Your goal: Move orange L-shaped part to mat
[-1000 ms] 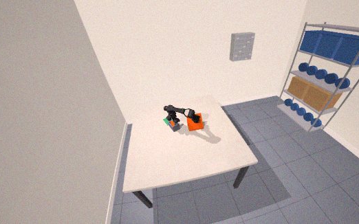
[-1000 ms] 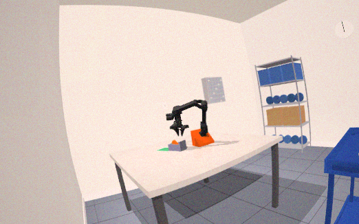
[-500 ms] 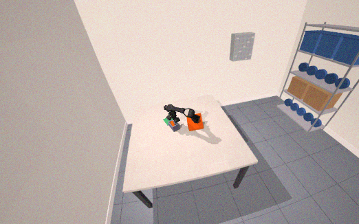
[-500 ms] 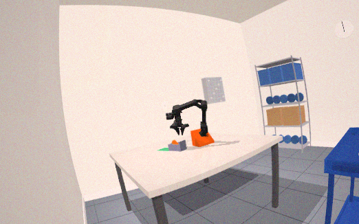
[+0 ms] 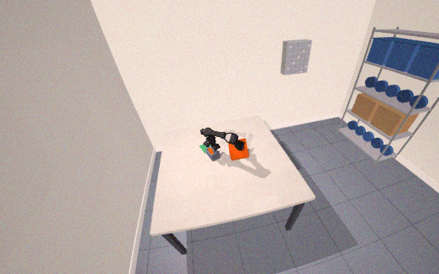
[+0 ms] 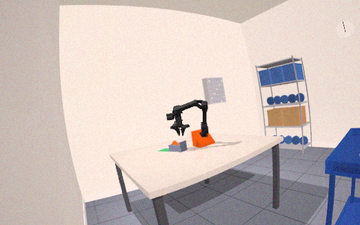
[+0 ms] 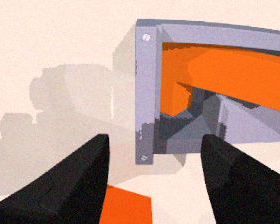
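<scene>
Gripper (image 5: 213,146) (image 6: 181,134) (image 7: 156,144) above the tray (image 5: 215,158) (image 6: 177,148) (image 7: 145,90), fingers parted, nothing between them. Orange part (image 5: 211,150) (image 6: 175,142) (image 7: 231,67) is in the tray, tilted, some of it above the rim; wrist view has it at 2 o'clock. Top view: green mat (image 5: 203,149) (image 6: 164,150) at 10 o'clock from tray, orange block (image 5: 239,154) (image 6: 200,141) at 3 o'clock.
</scene>
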Controlling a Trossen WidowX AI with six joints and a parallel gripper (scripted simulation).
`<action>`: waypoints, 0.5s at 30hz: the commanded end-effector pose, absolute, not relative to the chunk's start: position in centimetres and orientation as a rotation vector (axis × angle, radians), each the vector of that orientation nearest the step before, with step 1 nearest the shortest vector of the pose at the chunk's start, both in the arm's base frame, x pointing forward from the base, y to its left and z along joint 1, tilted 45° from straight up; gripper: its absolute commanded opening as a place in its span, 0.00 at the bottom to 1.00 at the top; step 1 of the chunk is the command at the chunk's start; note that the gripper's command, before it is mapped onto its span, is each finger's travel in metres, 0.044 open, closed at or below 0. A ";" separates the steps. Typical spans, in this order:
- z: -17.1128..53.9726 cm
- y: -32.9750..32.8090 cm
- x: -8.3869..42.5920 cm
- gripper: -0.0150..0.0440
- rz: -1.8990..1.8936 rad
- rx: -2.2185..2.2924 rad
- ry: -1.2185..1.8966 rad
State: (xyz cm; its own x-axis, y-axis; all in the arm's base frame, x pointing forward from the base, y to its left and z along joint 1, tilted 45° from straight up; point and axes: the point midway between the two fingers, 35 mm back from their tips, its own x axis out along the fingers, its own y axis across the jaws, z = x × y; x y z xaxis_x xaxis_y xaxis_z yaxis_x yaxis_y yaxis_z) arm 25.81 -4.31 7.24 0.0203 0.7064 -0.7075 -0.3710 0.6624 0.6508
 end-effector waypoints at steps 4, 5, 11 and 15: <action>6.7 -5.1 26.5 0.73 0.698 0.508 1.407; 6.5 -5.4 26.8 0.73 0.638 0.577 1.443; 4.9 -7.3 28.3 0.73 0.196 1.033 1.633; 3.7 -8.6 29.2 0.73 -0.138 1.330 1.711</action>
State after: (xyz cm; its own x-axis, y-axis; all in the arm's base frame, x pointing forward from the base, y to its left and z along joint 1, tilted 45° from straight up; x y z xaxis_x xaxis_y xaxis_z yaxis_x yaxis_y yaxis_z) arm 27.54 -6.23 5.79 0.0215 0.7078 -0.7060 0.2886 0.6718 0.6822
